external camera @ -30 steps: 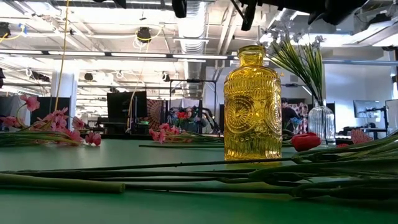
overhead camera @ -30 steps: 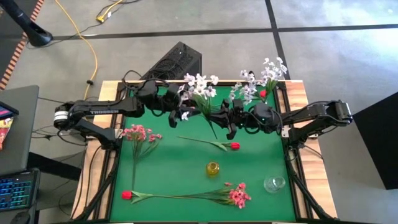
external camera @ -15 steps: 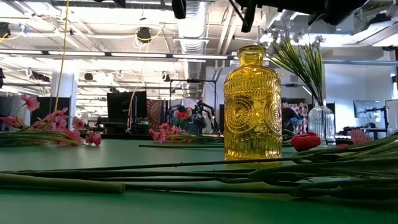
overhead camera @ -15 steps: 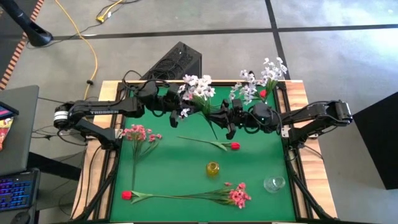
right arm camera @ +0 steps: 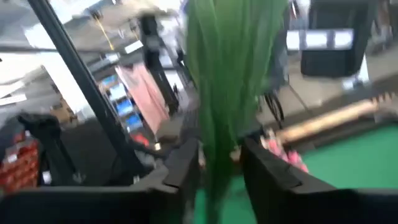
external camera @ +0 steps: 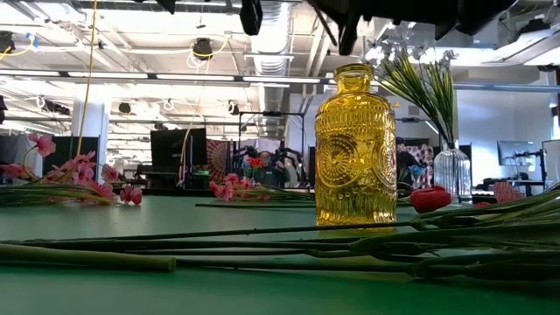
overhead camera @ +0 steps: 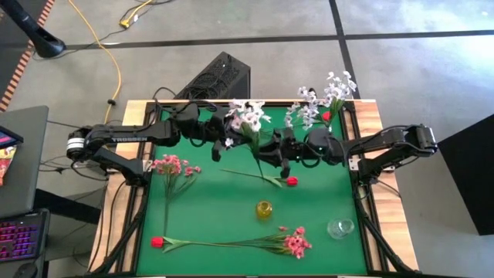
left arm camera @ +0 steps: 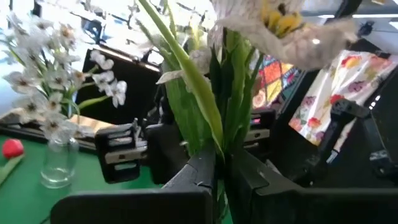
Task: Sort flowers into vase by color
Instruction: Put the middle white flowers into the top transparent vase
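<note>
Beyond my bench (overhead camera: 231,202), a yellow cable (overhead camera: 99,37) snakes over the grey floor (overhead camera: 401,69). A black box (overhead camera: 218,76) sits by the far edge. A keyboard (overhead camera: 21,237) lies on a desk (overhead camera: 19,154) to my left. Ceiling lights (external camera: 131,76) hang in the room behind.

Your green counter (overhead camera: 224,212) carries a yellow glass bottle (overhead camera: 264,209) near its middle. Toward the far edge from the bottle lies a red bud (overhead camera: 291,181) on its stem. Left of the bottle lies a pink spray (overhead camera: 171,165); nearer the front lie another pink spray (overhead camera: 296,242), a second red bud (overhead camera: 157,242) and a clear glass vase (overhead camera: 340,228).
</note>
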Controlling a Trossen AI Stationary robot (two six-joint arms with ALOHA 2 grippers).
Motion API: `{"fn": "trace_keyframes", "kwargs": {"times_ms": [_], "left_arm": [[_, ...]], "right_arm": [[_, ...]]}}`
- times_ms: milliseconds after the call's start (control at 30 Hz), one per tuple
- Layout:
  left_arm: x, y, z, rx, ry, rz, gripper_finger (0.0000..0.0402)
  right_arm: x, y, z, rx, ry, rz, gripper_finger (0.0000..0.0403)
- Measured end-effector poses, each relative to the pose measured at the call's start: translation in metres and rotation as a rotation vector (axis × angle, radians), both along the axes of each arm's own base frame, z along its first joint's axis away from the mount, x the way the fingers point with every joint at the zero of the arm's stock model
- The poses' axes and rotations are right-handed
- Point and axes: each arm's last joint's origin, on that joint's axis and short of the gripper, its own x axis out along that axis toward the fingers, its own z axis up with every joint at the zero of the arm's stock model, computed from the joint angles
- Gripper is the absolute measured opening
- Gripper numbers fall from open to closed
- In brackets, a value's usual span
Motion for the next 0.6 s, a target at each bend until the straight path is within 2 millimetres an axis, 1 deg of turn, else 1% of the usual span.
{"fn": "trace_keyframes", "kwargs": {"times_ms": [167, 267, 433, 600], "left_arm": [[0.000, 0.000, -0.003, -0.009, 0.034, -0.007, 0.0002], [0.000, 0.000, -0.007, -0.018, 0.071, -0.010, 0.0002], [0.000, -0.001, -0.012, -0.032, 0.128, -0.030, 0.0002], [0.000, 0.000, -0.013, -0.030, 0.132, -0.019, 0.0002]], "right_arm": [[0.006, 0.001, 0.000, 0.004, 0.146, 0.019, 0.0221], [0.007, 0.001, 0.000, -0.001, 0.218, 0.034, 0.0246], [0.009, 0.004, 0.004, -0.049, 0.275, 0.087, 0.0253], [0.009, 0.005, 0.004, -0.066, 0.284, 0.094, 0.0254]]}}
